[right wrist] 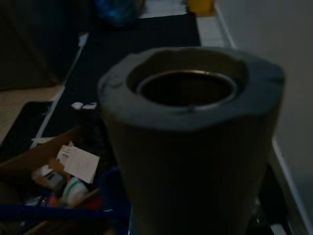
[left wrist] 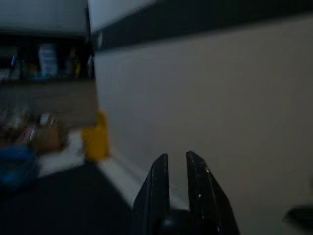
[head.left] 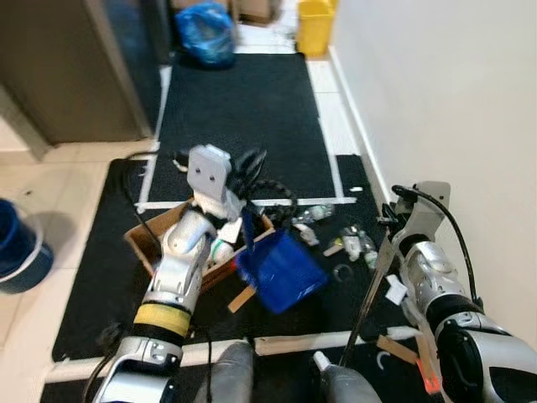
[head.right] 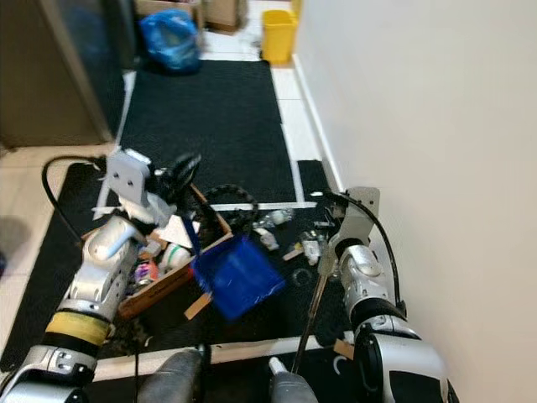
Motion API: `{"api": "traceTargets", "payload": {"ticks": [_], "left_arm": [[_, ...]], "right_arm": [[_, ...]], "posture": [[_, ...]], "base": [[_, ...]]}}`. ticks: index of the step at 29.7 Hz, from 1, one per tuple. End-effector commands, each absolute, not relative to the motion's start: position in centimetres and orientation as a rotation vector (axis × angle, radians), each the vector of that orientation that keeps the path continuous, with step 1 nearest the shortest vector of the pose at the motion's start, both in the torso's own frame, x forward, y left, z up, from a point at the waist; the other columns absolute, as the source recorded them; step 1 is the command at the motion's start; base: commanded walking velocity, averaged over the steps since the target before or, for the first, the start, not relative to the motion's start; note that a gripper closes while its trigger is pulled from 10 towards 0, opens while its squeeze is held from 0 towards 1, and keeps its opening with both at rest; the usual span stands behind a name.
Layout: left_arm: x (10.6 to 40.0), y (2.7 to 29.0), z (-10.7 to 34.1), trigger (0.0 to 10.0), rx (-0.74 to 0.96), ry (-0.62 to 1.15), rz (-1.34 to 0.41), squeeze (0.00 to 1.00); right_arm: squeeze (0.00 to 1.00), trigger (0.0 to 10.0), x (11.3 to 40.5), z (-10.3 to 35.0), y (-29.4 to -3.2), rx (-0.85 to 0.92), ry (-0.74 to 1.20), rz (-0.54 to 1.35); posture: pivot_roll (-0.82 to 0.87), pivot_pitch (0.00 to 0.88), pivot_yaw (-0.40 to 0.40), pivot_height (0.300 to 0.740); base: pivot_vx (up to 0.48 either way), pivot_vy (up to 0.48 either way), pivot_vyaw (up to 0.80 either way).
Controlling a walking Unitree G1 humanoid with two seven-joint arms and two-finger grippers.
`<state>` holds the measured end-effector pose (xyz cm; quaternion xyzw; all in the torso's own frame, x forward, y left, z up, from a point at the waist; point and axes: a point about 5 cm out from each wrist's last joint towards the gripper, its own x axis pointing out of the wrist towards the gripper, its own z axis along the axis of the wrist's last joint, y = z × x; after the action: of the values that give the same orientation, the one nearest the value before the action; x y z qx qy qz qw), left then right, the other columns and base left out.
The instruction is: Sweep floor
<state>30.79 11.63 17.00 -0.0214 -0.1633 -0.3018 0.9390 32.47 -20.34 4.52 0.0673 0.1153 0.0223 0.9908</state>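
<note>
Litter (head.left: pixel 352 242) lies scattered on the black mat (head.left: pixel 252 109) just right of the blue dustpan (head.left: pixel 281 270): wrappers, a small bottle and scraps too small and blurred to tell apart. The dustpan sits tilted on the mat, touching the right-hand corner of an open cardboard box (head.left: pixel 155 243) that holds more rubbish, and its thin blue handle rises toward the left gripper (head.left: pixel 243 172). That gripper's fingers are half hidden behind its own wrist housing, so whether they are clamped on the handle cannot be told from the head views; in the left wrist view the two black fingers (left wrist: pixel 159 191) stand close together with a narrow gap, pointing at the white wall, and what looks like the end of the handle can be seen low down between them. The right gripper (head.left: pixel 394 220) is near the wall, right of the dustpan, and a thin dark broom stick (head.left: pixel 369 294) runs down from it toward the bottom edge, where it is cut off; the fingers themselves are hidden, so their state cannot be told. A grey tube end (right wrist: pixel 190 127) blocks most of the right wrist view, dim and close. Beyond the dustpan, at the far end of the mat, stand a blue bag (head.left: pixel 204 32) and a yellow bin (head.left: pixel 315 25), its top cut off.
</note>
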Motion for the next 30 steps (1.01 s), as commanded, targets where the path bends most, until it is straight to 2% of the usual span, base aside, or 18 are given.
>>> {"api": "traceTargets", "payload": {"ticks": [1, 3, 5, 12, 30], "left_arm": [[30.0, 9.6, 19.1, 10.0, -0.132, -0.4, -0.742, 0.0], [29.1, 8.5, 20.0, 10.0, -0.164, -0.41, -0.83, 0.0], [29.0, 8.4, 20.1, 10.0, -0.181, -0.407, -0.841, 0.0], [29.1, 8.6, 19.9, 10.0, -0.225, -0.377, -0.826, 0.0], [29.0, 9.7, 21.4, 10.0, -0.148, -0.347, -0.775, 0.0]], "right_arm": [[0.0, 10.0, 32.8, 5.2, -20.6, 0.125, 0.208, 0.046], [0.0, 10.0, 32.9, 5.2, -20.5, 0.122, 0.205, 0.054], [0.0, 10.0, 32.9, 5.2, -20.5, 0.12, 0.205, 0.06], [0.0, 10.0, 32.9, 5.3, -20.3, 0.11, 0.204, 0.079], [0.0, 10.0, 33.1, 5.5, -20.4, 0.104, 0.196, 0.083]], "posture": [[0.17, 0.01, -0.057, 0.74], [0.17, 0.007, -0.056, 0.74], [0.17, 0.007, -0.056, 0.74], [0.17, 0.0, -0.057, 0.74], [0.19, 0.007, -0.055, 0.74]], "base": [[0.0, 0.0, 0.76], [0.0, 0.0, 0.76], [0.0, 0.0, 0.76], [0.0, 0.0, 0.76], [0.0, 0.0, 0.75]]}}
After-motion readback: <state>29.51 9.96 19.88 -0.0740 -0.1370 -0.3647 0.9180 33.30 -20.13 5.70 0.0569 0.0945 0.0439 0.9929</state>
